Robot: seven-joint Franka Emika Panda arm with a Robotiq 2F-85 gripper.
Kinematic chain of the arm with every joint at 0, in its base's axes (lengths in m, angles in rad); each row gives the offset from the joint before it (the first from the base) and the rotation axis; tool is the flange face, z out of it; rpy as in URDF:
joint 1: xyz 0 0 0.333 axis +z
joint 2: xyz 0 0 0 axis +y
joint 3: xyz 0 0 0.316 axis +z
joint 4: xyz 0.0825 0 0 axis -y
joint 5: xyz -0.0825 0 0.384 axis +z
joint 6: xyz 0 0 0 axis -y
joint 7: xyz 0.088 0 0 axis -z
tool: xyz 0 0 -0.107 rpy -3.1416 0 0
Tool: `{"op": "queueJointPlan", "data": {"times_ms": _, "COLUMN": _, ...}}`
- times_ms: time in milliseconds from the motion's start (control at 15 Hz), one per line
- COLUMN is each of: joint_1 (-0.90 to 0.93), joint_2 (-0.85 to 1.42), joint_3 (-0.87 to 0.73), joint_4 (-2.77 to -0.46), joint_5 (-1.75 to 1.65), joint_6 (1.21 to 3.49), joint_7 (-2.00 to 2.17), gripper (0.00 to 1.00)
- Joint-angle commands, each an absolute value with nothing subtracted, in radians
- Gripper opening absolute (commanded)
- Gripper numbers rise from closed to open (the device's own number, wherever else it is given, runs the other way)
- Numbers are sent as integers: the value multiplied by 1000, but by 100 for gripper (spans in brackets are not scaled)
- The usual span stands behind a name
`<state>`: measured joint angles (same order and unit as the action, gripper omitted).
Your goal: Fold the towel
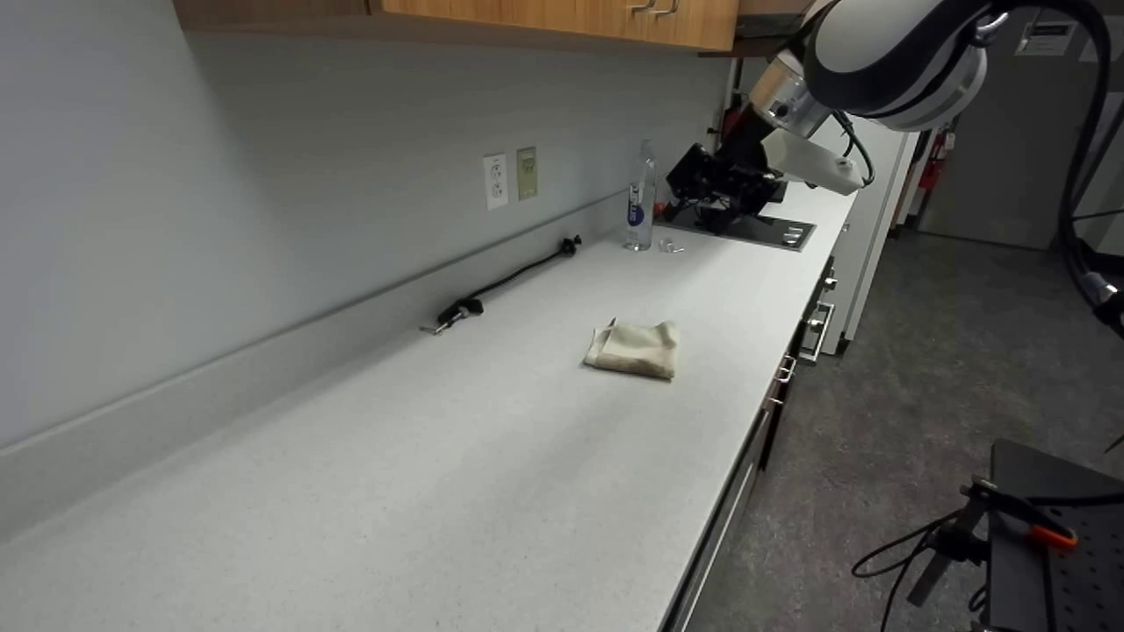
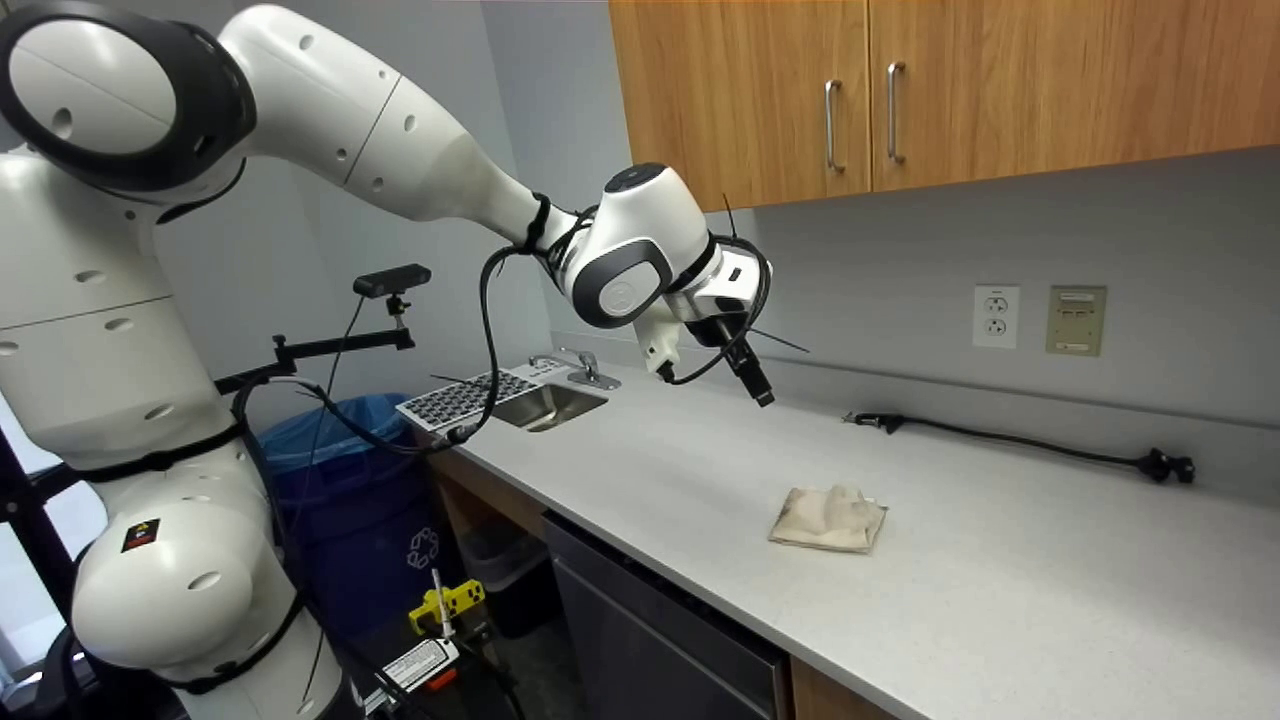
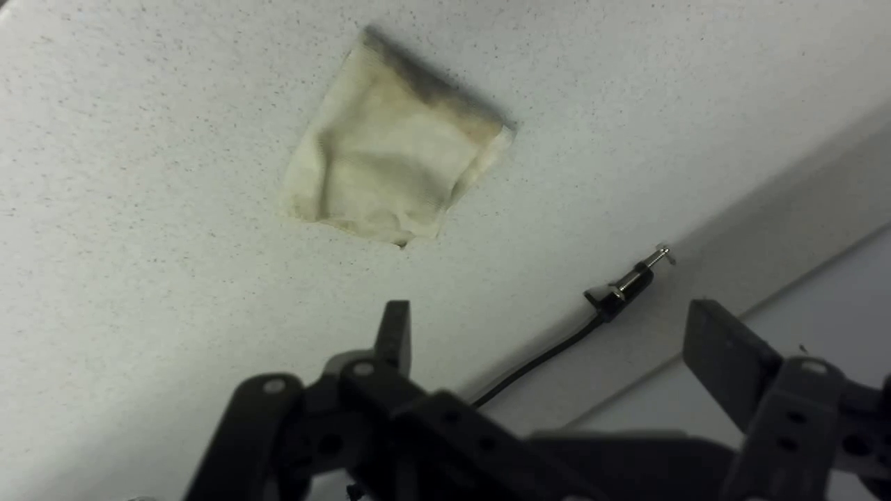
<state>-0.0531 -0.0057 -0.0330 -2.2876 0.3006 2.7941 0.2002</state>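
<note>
The cream towel (image 1: 632, 351) lies on the white counter as a small, roughly square, folded-looking pad. It has dark stains along one edge and some wrinkles. It also shows in an exterior view (image 2: 828, 520) and in the wrist view (image 3: 397, 146), where it lies at the upper middle, beyond the fingertips. My gripper (image 3: 550, 320) is open, with its two black fingers wide apart and nothing between them. In an exterior view the gripper (image 2: 764, 398) hangs in the air above the counter, on the sink side of the towel and apart from it. It also shows dark in an exterior view (image 1: 695, 211).
A black flexible stand with a metal clamp (image 2: 1020, 440) lies along the wall, also in the wrist view (image 3: 619, 292). A clear bottle (image 1: 641, 202) stands against the wall. Wooden cabinets (image 2: 740, 100) hang above. A sink (image 2: 550, 405) is at the counter's end.
</note>
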Motion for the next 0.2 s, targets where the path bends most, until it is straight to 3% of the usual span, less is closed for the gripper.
{"op": "queueJointPlan", "data": {"times_ms": 0, "joint_1": -49, "joint_2": -6, "joint_3": -37, "joint_4": -2287, "joint_5": 295, "joint_6": 2792, "joint_7": 206, "gripper": 100}}
{"op": "queueJointPlan", "data": {"times_ms": 133, "joint_1": -49, "joint_2": -6, "joint_3": -37, "joint_4": -2287, "joint_5": 295, "joint_6": 2792, "joint_7": 206, "gripper": 100}}
